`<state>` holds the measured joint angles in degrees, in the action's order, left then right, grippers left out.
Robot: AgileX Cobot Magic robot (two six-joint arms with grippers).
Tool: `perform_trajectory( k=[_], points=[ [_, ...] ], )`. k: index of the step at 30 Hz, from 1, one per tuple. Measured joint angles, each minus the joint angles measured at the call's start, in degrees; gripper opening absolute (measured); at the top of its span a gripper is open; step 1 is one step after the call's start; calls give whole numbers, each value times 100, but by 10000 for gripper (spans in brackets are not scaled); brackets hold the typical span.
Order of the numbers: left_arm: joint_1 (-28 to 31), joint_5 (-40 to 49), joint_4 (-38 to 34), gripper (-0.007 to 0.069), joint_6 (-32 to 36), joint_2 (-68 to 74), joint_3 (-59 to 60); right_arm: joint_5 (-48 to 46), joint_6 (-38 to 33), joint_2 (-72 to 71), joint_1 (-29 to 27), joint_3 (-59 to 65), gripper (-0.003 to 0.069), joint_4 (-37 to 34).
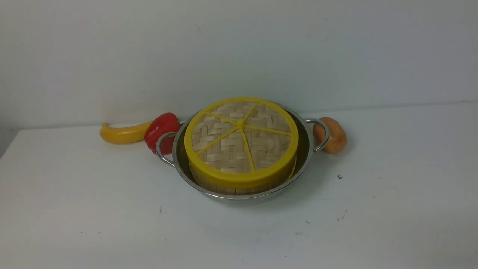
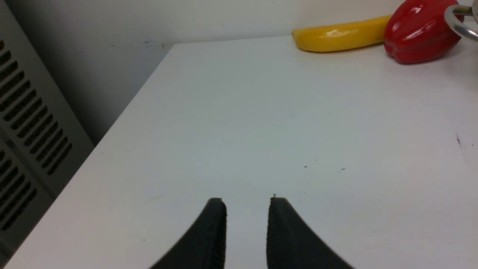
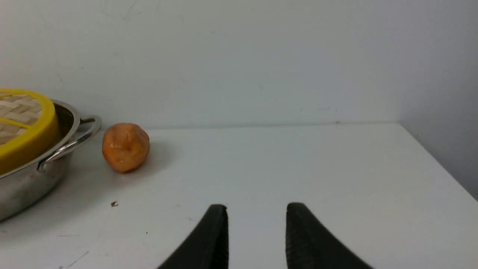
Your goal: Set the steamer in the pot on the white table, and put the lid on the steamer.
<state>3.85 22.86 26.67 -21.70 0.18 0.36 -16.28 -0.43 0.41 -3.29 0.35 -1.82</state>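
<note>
The shiny steel pot (image 1: pixel 306 149) stands mid-table on the white table (image 1: pixel 74 209). The bamboo steamer (image 1: pixel 239 188) sits inside it, only its slat wall showing under the lid (image 1: pixel 241 140), which lies flat on top with yellow rim and spokes. Pot and lid also show in the right wrist view, the pot (image 3: pixel 26 183) and the lid (image 3: pixel 22 138) at the edge. Neither gripper shows in the front view. My left gripper (image 2: pixel 247 203) hangs over bare table, jaws apart and empty. My right gripper (image 3: pixel 257 209) is likewise apart and empty, well clear of the pot.
A yellow banana (image 1: pixel 121 133) and a red pepper (image 1: pixel 160 130) lie by the pot's left handle (image 1: pixel 162 147). An orange potato (image 1: pixel 334 135) lies by the right handle. A wall runs behind. The table's left edge (image 2: pixel 123 116) and right edge (image 3: pixel 437 164) are near.
</note>
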Motion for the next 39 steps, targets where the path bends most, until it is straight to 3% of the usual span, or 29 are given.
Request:
perform_trajectory(
  k=[39],
  points=[
    [0, 0, 7, 157, 0, 0, 0, 43, 6, -41, 10, 7, 242, -107]
  ],
)
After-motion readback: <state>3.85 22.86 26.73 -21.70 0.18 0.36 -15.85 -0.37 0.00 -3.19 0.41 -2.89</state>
